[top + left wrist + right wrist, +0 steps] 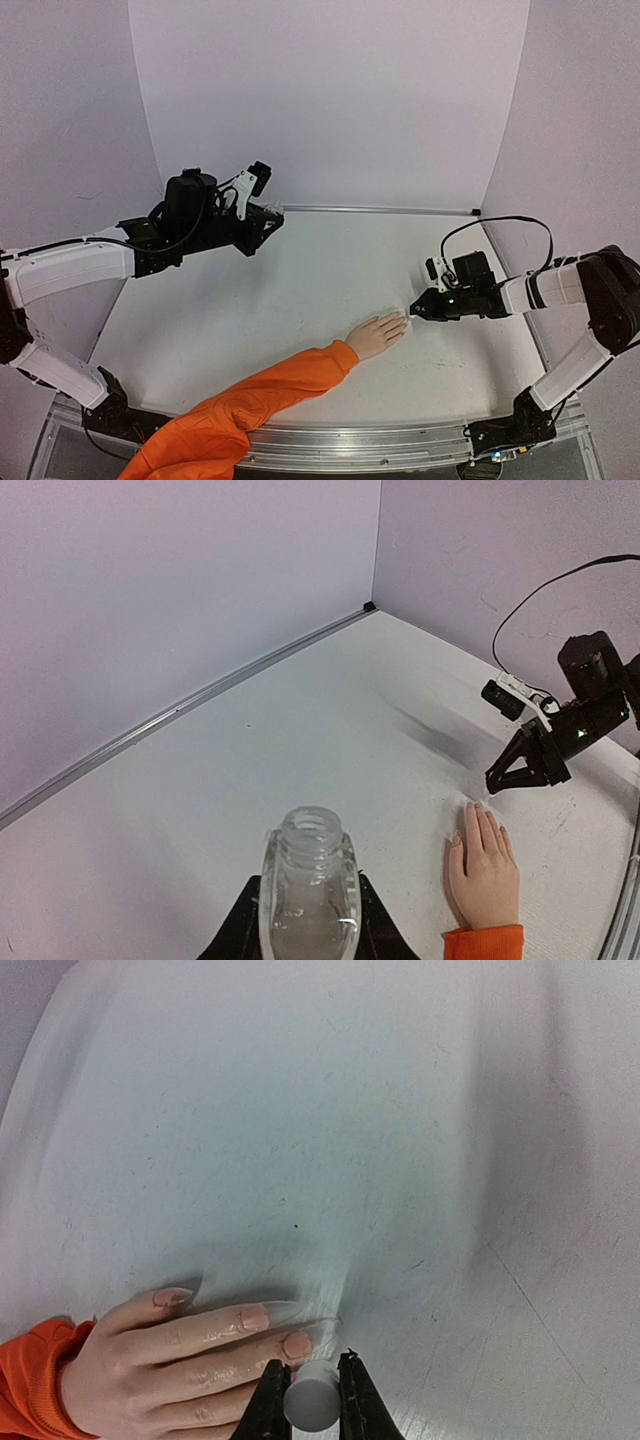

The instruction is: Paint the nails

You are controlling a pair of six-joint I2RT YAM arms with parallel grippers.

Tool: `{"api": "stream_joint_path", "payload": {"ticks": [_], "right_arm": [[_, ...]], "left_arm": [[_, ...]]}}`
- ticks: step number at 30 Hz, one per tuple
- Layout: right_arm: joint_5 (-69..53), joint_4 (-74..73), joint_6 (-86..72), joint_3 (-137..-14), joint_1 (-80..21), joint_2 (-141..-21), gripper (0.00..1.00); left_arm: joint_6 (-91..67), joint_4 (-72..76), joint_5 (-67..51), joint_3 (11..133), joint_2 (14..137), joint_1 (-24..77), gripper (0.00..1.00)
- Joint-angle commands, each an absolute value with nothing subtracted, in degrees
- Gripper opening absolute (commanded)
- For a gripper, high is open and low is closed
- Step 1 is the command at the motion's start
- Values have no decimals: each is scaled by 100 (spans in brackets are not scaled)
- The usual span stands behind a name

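A pale peach mannequin hand (378, 333) with an orange sleeve (250, 400) lies flat, palm down, near the front middle of the table. Its nails (298, 1345) are small and skin-pink, with clear tips; the fingers look wet and glossy. My right gripper (413, 312) is shut on a small white brush cap (311, 1400) right at the fingertips, just over a middle finger's nail. My left gripper (272, 222) is held up at the back left, shut on a small clear open bottle (310, 880), well away from the hand (485, 870).
White walls close the table at the back and both sides, with a metal strip (380, 210) along the back edge. The orange sleeve runs off the front left edge. A metal rail (400, 440) lines the front.
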State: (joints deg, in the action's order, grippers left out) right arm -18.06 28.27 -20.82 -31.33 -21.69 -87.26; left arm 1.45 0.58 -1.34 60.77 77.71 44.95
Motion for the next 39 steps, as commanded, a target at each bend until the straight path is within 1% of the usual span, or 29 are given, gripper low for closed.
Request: {"api": "stream_joint_path", "payload": {"ticks": [1, 10, 17, 24, 39], "right_arm": [[-1646, 2815, -2133, -3327, -2201, -8700, 0], [-1538, 2752, -2197, -3217, -2200, -8415, 0], [-1857, 2680, -2034, -3026, -2205, -7929, 0], [-2060, 2645, -1991, -3026, -2223, -8174, 0], [-2081, 2676, -1960, -3108, -2302, -8452, 0]], "left_arm": [[189, 396, -133, 6294, 7629, 4457, 0], [189, 398, -134, 6278, 7599, 4456, 0], [150, 400, -157, 6232, 7565, 4456, 0], [132, 396, -202, 6239, 7555, 4456, 0], [131, 398, -167, 6228, 7543, 4456, 0]]}}
